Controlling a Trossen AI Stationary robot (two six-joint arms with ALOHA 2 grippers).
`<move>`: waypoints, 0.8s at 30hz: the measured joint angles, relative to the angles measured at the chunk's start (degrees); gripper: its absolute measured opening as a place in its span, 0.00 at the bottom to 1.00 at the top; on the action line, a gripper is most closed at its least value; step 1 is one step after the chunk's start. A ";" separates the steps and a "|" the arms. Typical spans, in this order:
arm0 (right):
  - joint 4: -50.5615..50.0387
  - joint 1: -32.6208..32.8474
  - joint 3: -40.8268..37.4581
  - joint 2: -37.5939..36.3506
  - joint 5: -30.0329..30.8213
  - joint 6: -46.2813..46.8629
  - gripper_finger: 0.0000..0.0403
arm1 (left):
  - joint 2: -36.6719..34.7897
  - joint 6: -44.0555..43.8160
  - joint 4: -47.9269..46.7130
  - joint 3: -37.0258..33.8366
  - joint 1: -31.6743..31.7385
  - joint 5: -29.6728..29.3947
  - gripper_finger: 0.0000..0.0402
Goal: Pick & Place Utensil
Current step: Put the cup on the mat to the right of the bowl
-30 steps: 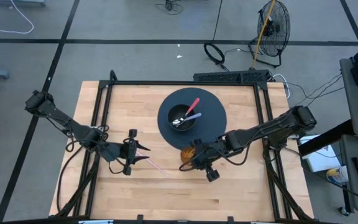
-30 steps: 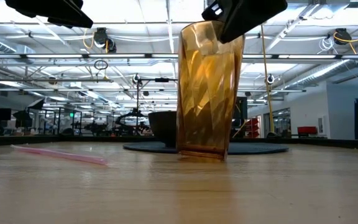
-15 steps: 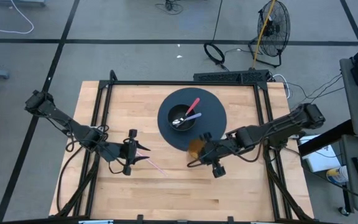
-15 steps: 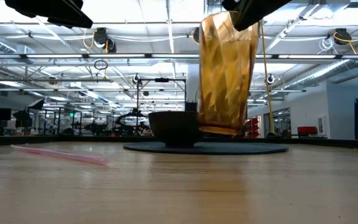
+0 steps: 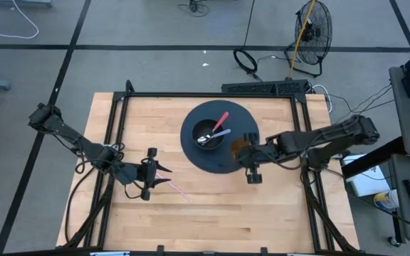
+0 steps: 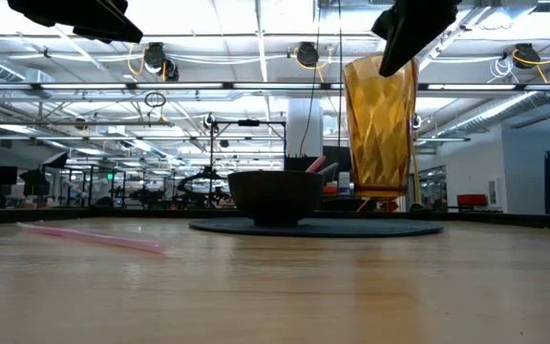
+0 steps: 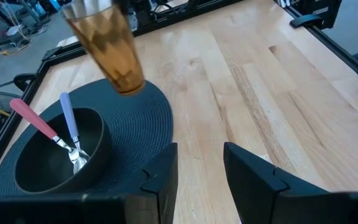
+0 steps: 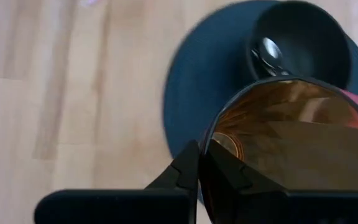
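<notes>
- Over the right edge of the round dark mat (image 5: 244, 131), I've got the amber cup (image 6: 380, 127) hanging clear of the surface, the right gripper (image 8: 199, 163) pinching its rim with one finger inside the wall and one outside.
- My call: this is a carry, and the cup wants setting down on the mat, just right of the black bowl (image 6: 277, 197).
- To do it well I'd keep the cup upright, come straight down and let the base sit flat before I ease off the rim; a thin-wall pinch like this could tip it if I swing sideways.
- I'd also keep it off the bowl, since the two spoons, one with a pink handle (image 7: 33, 118) and one with a pale blue handle (image 7: 68, 119), lean out over its rim.
- Materials: the cup is translucent amber plastic, faceted, tapering toward the base; probably light and a bit slick.
- The bowl is matte black and round, and the mat looks woven and ribbed.
- The table (image 5: 276, 220) is pale, smooth wood planks.
- Over on the left, the left gripper (image 5: 150, 174) hovers with its fingers spread and holding nothing; a thin pink straw (image 6: 92, 237) lies flat on the wood just beside it.
</notes>
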 joint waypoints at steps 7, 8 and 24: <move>-1.71 -6.76 0.00 -1.46 -0.15 -1.12 0.02 | 0.00 0.17 0.23 0.00 -0.01 0.00 0.34; -1.97 -7.87 0.00 -1.66 -0.17 -1.18 0.02 | 0.00 0.19 0.31 0.00 -0.02 0.00 0.34; 6.16 -25.26 -9.82 -4.92 -8.11 -7.16 0.02 | -0.01 1.04 0.75 0.00 -0.01 -0.03 0.34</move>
